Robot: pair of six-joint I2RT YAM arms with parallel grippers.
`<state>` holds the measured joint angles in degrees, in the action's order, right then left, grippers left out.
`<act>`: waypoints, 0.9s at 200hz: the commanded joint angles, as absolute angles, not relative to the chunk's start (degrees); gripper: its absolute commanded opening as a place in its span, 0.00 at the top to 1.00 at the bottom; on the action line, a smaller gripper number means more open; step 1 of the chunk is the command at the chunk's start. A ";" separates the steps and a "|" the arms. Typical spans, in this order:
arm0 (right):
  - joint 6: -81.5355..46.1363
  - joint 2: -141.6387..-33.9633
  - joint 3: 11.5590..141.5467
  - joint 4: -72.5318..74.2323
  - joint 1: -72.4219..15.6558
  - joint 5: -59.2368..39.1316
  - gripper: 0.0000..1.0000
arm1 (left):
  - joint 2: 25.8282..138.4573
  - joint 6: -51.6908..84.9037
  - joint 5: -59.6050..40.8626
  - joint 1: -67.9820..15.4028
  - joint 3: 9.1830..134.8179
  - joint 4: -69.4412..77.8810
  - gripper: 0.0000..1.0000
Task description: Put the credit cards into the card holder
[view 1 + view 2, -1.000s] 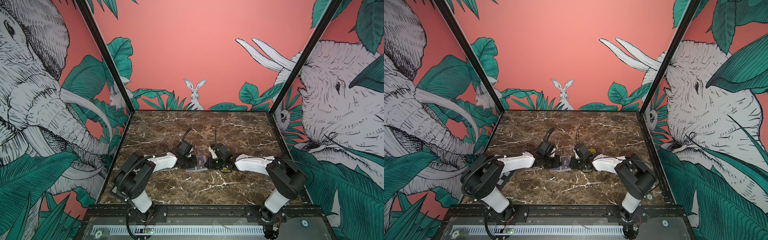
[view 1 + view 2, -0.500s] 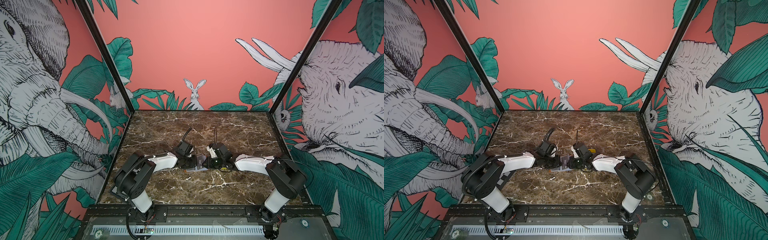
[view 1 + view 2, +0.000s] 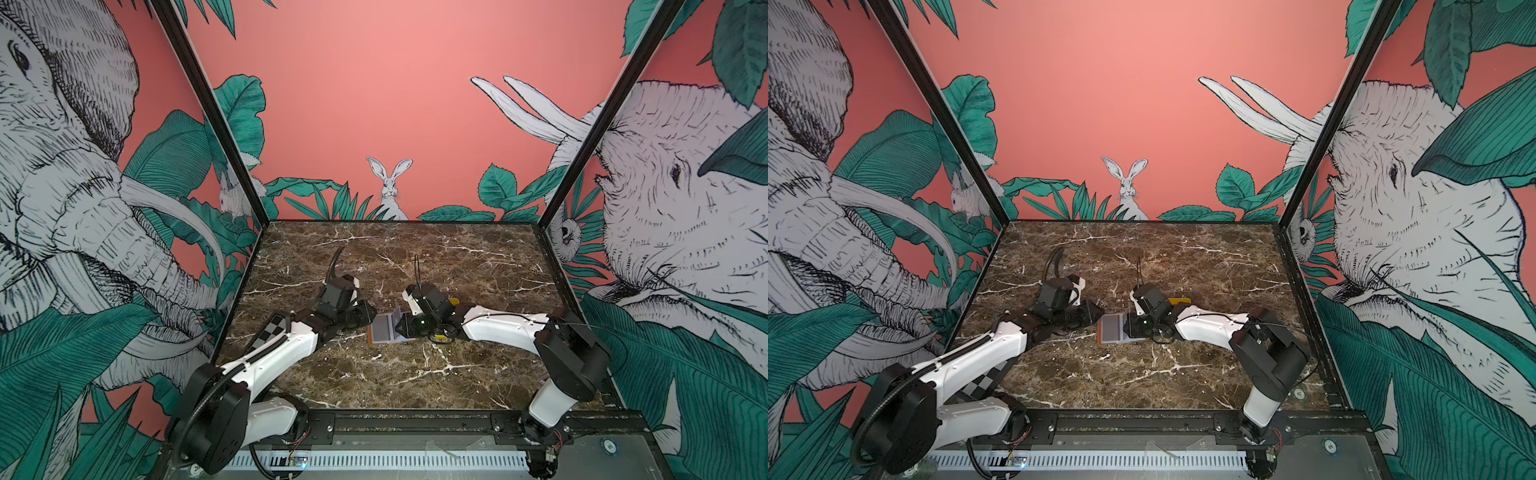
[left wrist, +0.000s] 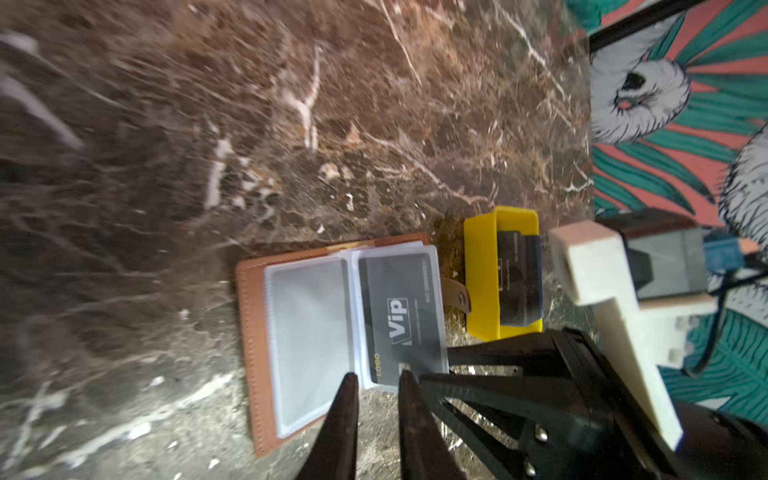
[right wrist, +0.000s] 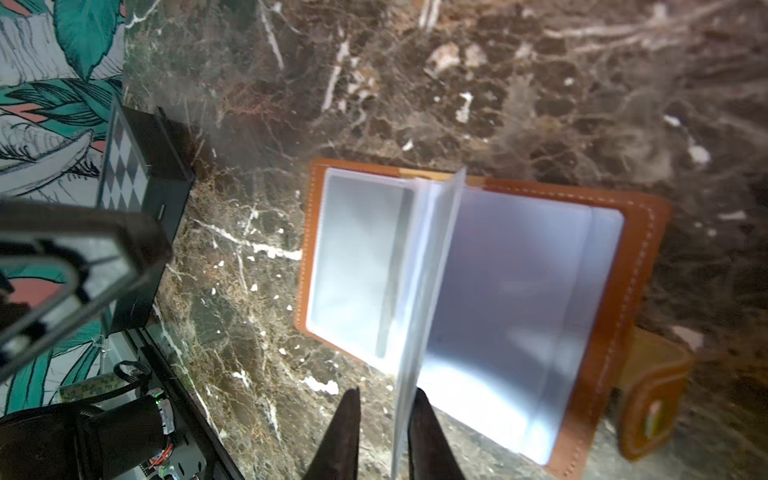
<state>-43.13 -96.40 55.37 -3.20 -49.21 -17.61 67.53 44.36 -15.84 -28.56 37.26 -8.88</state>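
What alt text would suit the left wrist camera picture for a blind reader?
A tan leather card holder lies open on a brown marble table, one clear sleeve holding a dark "Vip" card. Two black fingers, slightly apart, reach the sleeve's edge; beside the holder a yellow tray holds more dark cards.

Card holder mid-table, arms reaching in from both sides, left one drawing back.
In both top views the card holder lies open on the table, ctr frame. Left gripper is at its left edge, right gripper over its right half. Tray sits right of and behind holder, behind right wrist, w/ credit cards in it. One card is in a sleeve on the tray-side page.
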 commanded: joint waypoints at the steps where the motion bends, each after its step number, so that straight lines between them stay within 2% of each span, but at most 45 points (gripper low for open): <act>1: -42.33 -97.89 58.58 -5.57 -51.13 -15.51 0.78 | 63.53 41.81 -18.10 -26.24 36.32 -13.52 0.79; 37: -42.78 -97.89 60.40 -5.04 -53.17 -13.95 0.78 | 61.52 41.36 -22.11 -24.97 35.62 -12.52 0.77; 54: -43.92 -95.02 58.15 -4.31 -53.10 -10.62 0.76 | 61.02 40.87 -23.88 -24.91 35.26 -10.88 0.73; 126: -44.14 -80.41 53.92 -12.48 -53.15 0.64 0.73 | 64.50 38.82 -31.91 -25.14 36.63 -5.93 0.74; 157: -43.76 -74.87 52.40 -17.47 -52.12 4.47 0.72 | 67.03 37.64 -32.16 -26.67 38.06 -5.56 0.73; 180: -42.45 -71.30 51.08 -20.61 -49.28 3.96 0.72 | 69.41 37.73 -28.88 -31.25 39.90 -5.19 0.73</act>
